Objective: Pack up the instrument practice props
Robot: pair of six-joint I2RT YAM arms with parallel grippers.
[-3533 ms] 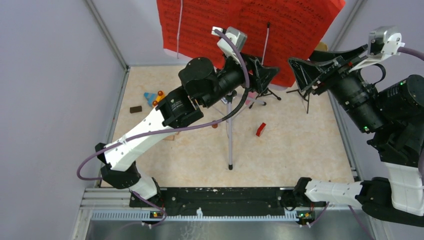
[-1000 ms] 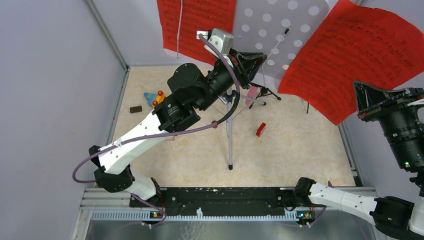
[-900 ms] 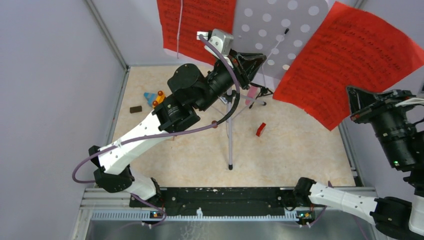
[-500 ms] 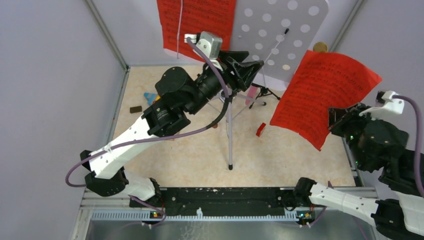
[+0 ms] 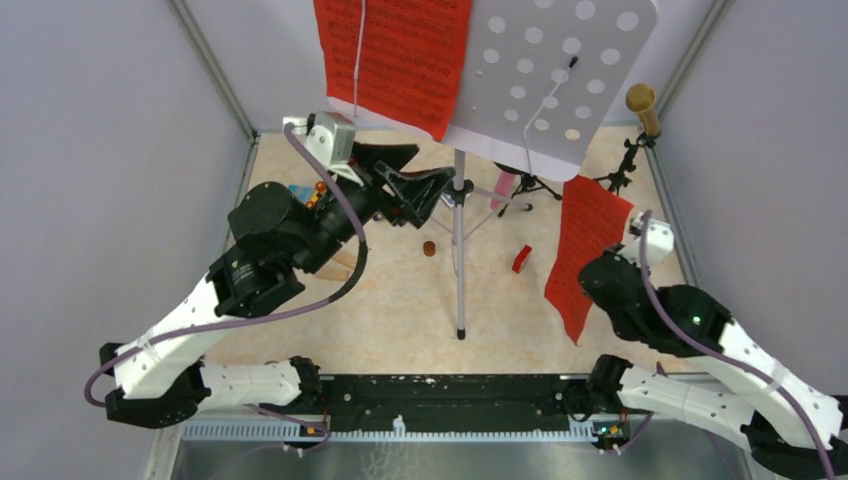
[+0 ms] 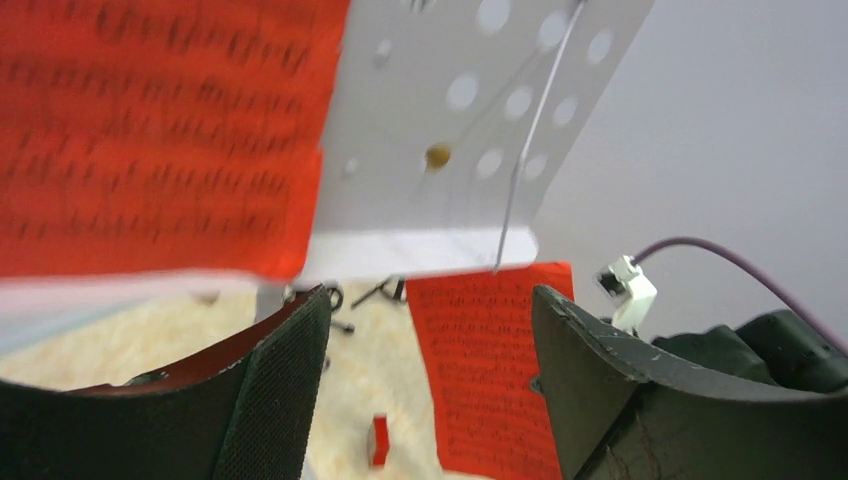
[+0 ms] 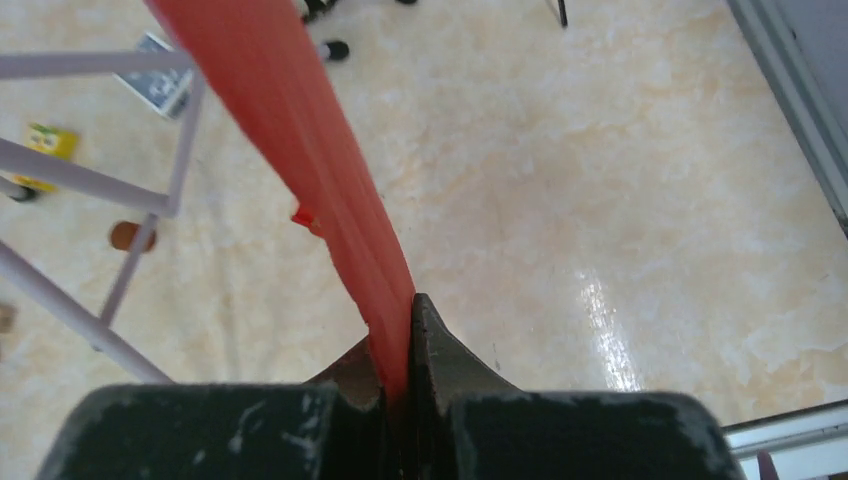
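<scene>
The grey hole-punched tray (image 5: pixel 560 70) stands high on its silver tripod pole (image 5: pixel 459 250), with one red page (image 5: pixel 395 60) resting on its left half. My right gripper (image 7: pixel 400 320) is shut on the edge of a second red page (image 5: pixel 580 250), which hangs low at the right, clear of the tray. Left of the pole, my left gripper (image 5: pixel 433 165) is open and empty; through its jaws I see the tray (image 6: pixel 450 150) and the held page (image 6: pixel 490 370). A pink microphone (image 5: pixel 503 186) and a gold microphone (image 5: pixel 640 100) sit on small black tripods behind.
A small red block (image 5: pixel 521 259) and a brown bit (image 5: pixel 429 248) lie near the pole's legs. Colourful toys (image 5: pixel 305 192) sit behind my left arm. A blue card deck (image 7: pixel 160 85) lies beyond the tripod legs. Grey walls close in both sides.
My right arm has swung its red page off the tray and down to the low right. My left gripper has opened a little wider and drawn back to the left.
</scene>
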